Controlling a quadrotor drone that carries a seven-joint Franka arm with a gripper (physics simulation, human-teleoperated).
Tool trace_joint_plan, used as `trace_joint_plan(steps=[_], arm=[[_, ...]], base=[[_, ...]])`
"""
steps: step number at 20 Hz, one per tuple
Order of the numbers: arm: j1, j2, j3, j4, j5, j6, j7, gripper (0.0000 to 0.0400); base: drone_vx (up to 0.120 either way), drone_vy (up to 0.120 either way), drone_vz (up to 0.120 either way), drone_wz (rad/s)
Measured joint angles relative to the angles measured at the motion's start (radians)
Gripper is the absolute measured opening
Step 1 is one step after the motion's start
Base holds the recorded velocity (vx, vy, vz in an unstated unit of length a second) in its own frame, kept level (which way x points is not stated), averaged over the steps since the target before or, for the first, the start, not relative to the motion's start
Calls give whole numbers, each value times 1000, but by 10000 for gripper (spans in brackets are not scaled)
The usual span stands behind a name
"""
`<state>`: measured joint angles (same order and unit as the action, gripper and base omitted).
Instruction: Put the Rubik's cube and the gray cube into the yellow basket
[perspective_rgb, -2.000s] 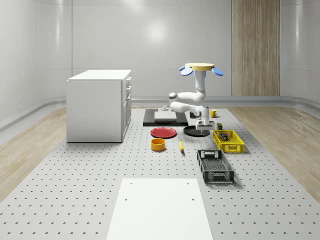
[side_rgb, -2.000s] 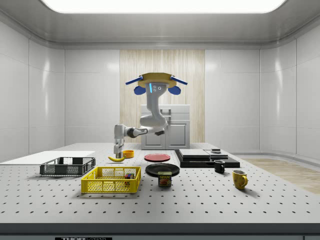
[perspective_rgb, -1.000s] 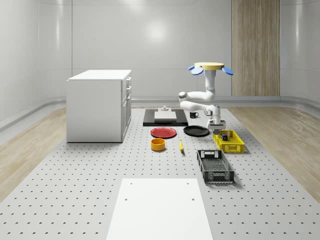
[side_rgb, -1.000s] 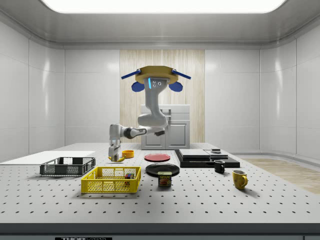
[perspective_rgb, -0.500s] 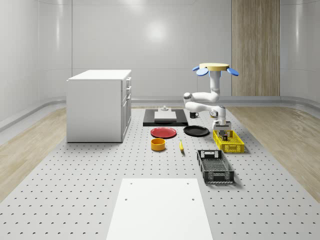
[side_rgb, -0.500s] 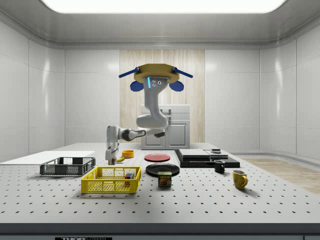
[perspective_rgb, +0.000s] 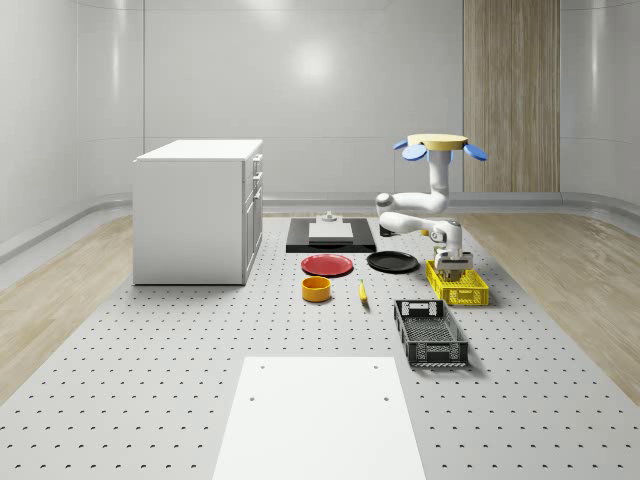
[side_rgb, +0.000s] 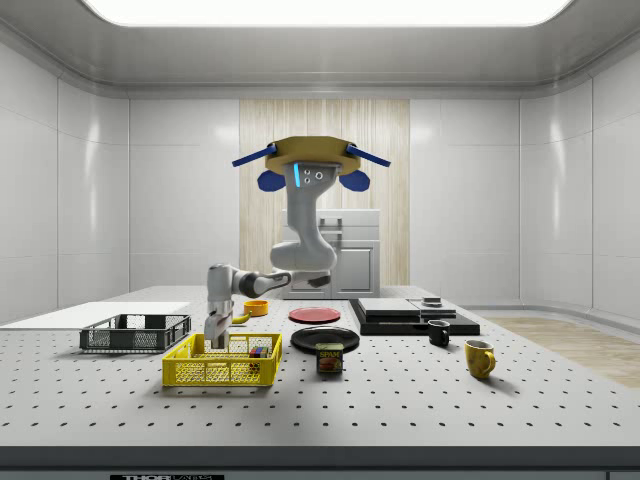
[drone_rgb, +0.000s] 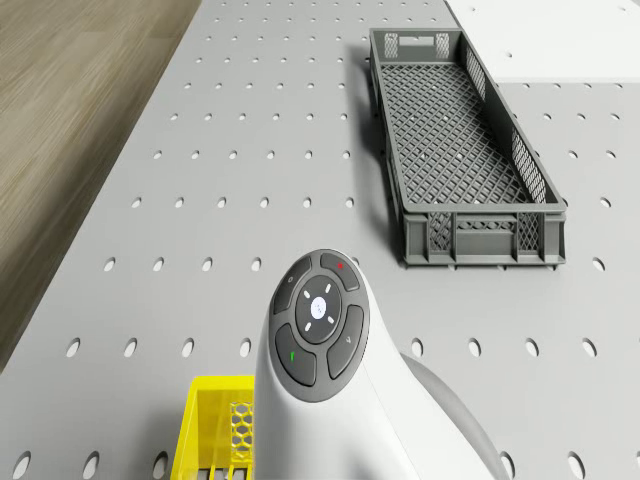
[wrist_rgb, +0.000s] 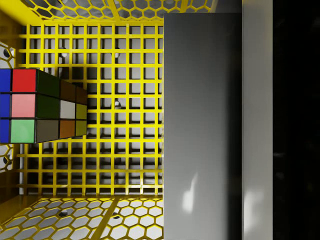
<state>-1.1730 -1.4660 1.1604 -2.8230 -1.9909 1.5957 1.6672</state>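
Note:
The yellow basket (perspective_rgb: 470, 293) (side_rgb: 200, 372) stands on the perforated table, and its corner (drone_rgb: 216, 428) is in the drone view. The Rubik's cube (wrist_rgb: 42, 106) (side_rgb: 261, 351) lies on the basket's mesh floor. The drone (perspective_rgb: 437, 145) (side_rgb: 310, 160) hovers just behind the basket, with the arm (drone_rgb: 318, 345) bent down. My gripper (perspective_rgb: 452, 264) (side_rgb: 214, 338) hangs at the rim of the basket's end, away from the Rubik's cube. It is shut on the gray cube (wrist_rgb: 202, 125), which looms close in the wrist view, above the mesh.
A dark mesh crate (perspective_rgb: 430, 333) (drone_rgb: 460, 150) lies in front of the basket. Toward the whole-scene view's left are a black plate (perspective_rgb: 392, 262), a red plate (perspective_rgb: 328, 265), a banana (perspective_rgb: 362, 291) and an orange bowl (perspective_rgb: 316, 289). A can (side_rgb: 329, 358) and mugs (side_rgb: 480, 358) sit by the basket.
The drone and arm have moved toward the whole-scene view's right. The gripper went from over the black plate to over the yellow basket and sank to its rim.

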Motion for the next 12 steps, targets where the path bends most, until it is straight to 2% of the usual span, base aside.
trace_joint_plan(steps=[9, 11, 12], arm=[[-20, 3, -97, 43, -92, 46, -4, 250], [-51, -9, -114, 48, -104, 62, 61, 251], [-52, -10, -123, 54, -112, 69, 53, 250]], base=[[0, 0, 0, 0], [0, 0, 0, 0], [0, 0, 0, 0]])
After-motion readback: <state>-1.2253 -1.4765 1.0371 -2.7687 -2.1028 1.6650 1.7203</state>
